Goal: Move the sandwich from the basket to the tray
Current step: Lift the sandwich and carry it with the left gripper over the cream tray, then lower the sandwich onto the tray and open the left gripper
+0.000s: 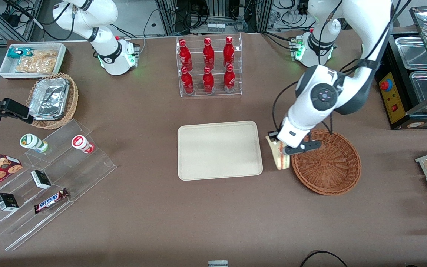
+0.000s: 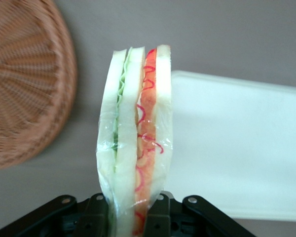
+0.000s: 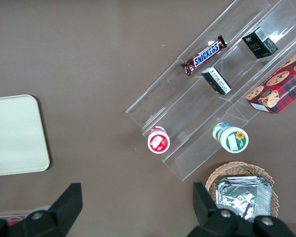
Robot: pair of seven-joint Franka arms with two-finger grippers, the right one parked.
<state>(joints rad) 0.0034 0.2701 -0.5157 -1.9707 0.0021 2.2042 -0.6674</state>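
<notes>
Front view shows the gripper (image 1: 287, 147) with jaws clamped on the sandwich (image 1: 281, 157), held between basket (image 1: 326, 165) and tray (image 1: 219, 150); best carry it level until fully over the tray, then lower before releasing.

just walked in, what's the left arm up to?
The left arm's end effector is shut on the wrapped sandwich, holding it in the air between the wicker basket and the cream tray. The basket looks empty, and nothing is on the tray yet.
</notes>
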